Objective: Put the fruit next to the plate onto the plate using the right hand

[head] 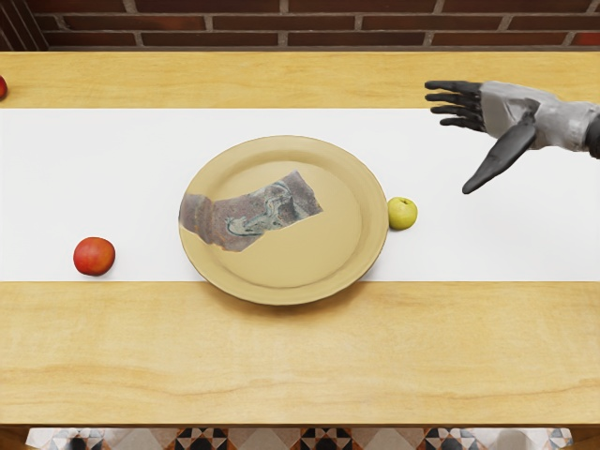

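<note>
A small yellow-green apple (402, 213) lies on the white runner, just off the right rim of a tan plate (352, 248). The plate has a brown and grey patterned patch in its middle and holds no fruit. My right hand (464, 122) reaches in from the right edge, up and to the right of the green apple and well apart from it. Its dark fingers (448, 105) are spread and point left, the thumb hangs down, and it holds nothing. The left arm does not show.
A red apple (94, 256) lies on the runner far left of the plate. Another red fruit (2, 87) peeks in at the left edge on the wooden table (300, 356). A brick wall runs behind the table.
</note>
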`<action>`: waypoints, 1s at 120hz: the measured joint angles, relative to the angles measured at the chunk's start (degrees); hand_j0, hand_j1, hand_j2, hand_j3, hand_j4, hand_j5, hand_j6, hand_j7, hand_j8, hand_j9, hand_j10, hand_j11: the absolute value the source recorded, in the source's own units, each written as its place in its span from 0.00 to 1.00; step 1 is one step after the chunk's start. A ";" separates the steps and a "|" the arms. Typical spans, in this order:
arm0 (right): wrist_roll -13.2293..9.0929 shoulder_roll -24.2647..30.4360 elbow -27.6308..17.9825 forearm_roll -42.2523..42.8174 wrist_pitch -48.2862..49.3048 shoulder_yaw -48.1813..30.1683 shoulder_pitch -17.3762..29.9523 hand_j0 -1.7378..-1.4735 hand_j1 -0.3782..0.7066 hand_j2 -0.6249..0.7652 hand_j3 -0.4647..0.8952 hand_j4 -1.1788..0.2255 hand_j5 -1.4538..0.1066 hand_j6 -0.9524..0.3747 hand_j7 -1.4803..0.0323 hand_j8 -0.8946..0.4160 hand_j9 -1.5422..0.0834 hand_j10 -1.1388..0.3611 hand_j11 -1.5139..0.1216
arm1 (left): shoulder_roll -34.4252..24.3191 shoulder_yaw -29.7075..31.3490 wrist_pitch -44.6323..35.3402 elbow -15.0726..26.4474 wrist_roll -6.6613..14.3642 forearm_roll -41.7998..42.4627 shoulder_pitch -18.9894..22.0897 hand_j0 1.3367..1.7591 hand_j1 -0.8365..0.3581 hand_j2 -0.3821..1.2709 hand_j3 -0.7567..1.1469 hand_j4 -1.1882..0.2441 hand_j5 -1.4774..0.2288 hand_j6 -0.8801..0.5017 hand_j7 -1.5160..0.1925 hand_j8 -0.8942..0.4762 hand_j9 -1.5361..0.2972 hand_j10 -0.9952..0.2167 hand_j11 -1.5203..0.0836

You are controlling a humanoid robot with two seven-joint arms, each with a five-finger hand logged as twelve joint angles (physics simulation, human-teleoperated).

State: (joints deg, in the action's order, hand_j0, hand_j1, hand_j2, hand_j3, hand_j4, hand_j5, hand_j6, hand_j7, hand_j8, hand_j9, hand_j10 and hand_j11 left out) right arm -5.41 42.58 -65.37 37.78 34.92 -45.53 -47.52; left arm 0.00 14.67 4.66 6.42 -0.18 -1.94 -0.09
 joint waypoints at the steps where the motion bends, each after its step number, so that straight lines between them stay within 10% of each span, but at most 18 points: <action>1: 0.57 0.00 -0.41 0.38 -0.08 0.01 0.28 0.30 0.07 0.44 0.34 0.81 0.90 0.69 0.94 0.65 0.92 0.73 0.89 | 0.00 0.00 0.00 0.00 0.00 0.00 0.00 0.76 0.75 0.26 0.40 0.66 0.68 0.46 0.70 0.47 0.66 0.62 0.75; 36: 7.42 0.15 -9.06 5.72 -13.55 1.56 7.12 0.30 0.10 0.44 0.34 0.79 0.88 0.67 0.92 0.63 0.90 0.72 0.87 | 0.00 0.00 0.00 0.00 0.00 0.00 0.00 0.76 0.75 0.26 0.40 0.66 0.68 0.46 0.70 0.47 0.66 0.62 0.75; 120: 8.11 -2.59 -11.69 17.61 -35.27 13.19 9.27 0.30 0.36 0.41 0.34 0.62 0.68 0.48 0.72 0.45 0.70 0.55 0.68 | 0.00 0.00 0.00 0.00 0.00 0.00 0.00 0.76 0.75 0.26 0.40 0.66 0.68 0.46 0.70 0.47 0.66 0.62 0.75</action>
State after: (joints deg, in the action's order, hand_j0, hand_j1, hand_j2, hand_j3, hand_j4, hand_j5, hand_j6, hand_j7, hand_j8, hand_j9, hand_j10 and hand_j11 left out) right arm 2.69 39.99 -77.06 55.39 -0.35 -32.34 -38.25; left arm 0.00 14.67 4.66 6.42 -0.18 -1.94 -0.09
